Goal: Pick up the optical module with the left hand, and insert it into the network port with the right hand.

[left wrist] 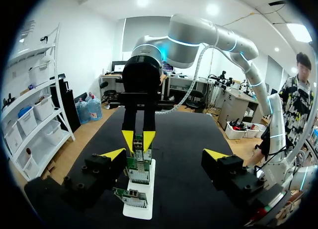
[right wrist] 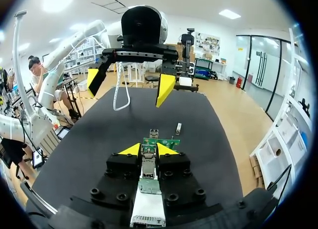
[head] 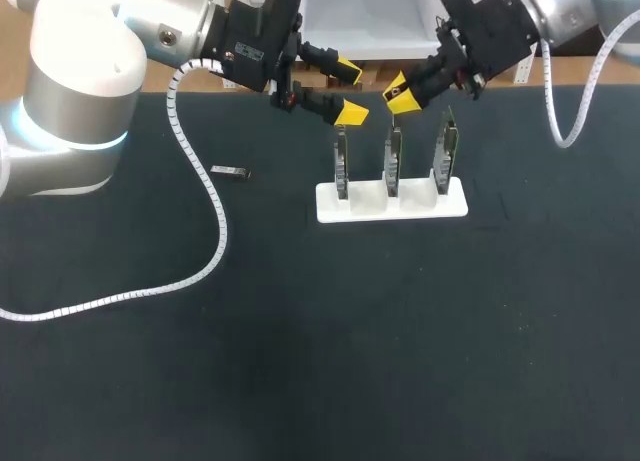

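Everything here is arranged around the white holder (head: pixel 330 207) in the middle of the dark tabletop (head: pixel 300 341). Three circuit boards (head: pixel 341 163) stand upright in its slots, I'd guess so that the network port (head: pixel 395 133) on each can be reached from above. A second optical module (head: pixel 231 171) lies flat on the tabletop, well apart from the holder on the left arm's side, which makes sense since that arm is meant to collect them. The left pincer (head: pixel 350 91) hovers above the holder's left end, spread wide and holding nothing, though the pickup looks already done. The right pincer (head: pixel 400 93) hangs just over the holder's middle board (head: pixel 394 156), lined up as if for a downward push. It grips something. A small silvery piece shows at its tip, and that looks like a module.
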You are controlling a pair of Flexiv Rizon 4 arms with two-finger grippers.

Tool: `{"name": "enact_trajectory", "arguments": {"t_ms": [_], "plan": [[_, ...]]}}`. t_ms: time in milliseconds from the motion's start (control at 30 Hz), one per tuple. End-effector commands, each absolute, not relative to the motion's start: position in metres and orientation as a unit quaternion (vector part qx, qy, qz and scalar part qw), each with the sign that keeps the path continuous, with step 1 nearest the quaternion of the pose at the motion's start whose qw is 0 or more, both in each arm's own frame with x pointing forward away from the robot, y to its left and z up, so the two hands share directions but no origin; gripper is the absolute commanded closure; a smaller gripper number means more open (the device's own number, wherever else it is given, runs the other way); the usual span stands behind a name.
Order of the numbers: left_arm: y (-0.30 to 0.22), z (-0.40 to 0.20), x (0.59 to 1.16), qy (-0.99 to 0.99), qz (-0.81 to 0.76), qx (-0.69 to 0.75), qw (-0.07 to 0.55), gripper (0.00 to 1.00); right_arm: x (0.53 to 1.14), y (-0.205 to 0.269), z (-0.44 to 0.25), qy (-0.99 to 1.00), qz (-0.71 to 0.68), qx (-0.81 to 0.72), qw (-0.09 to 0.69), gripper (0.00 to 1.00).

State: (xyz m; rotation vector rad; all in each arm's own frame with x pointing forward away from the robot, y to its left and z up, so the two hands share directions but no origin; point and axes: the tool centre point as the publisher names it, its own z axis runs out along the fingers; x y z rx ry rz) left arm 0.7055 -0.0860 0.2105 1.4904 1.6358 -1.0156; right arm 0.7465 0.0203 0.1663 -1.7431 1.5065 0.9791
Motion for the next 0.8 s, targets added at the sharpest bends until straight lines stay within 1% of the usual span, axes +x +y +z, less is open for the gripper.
{"name": "enact_trajectory", "arguments": {"t_ms": [33,467,800], "plan": [[-0.087,0.211,0.705,0.633,-0.390,0.574,0.345,0.00,0.742,0.019,0.170,0.571,0.368,-0.661,0.320,1.00],[-0.087,0.211,0.705,0.633,-0.390,0.574,0.345,0.00,0.739,0.015,0.175,0.573,0.360,-0.640,0.363,1.00],[-0.087,0.211,0.705,0.633,-0.390,0.574,0.345,0.00,0.738,0.014,0.181,0.571,0.356,-0.641,0.369,1.00]]}}
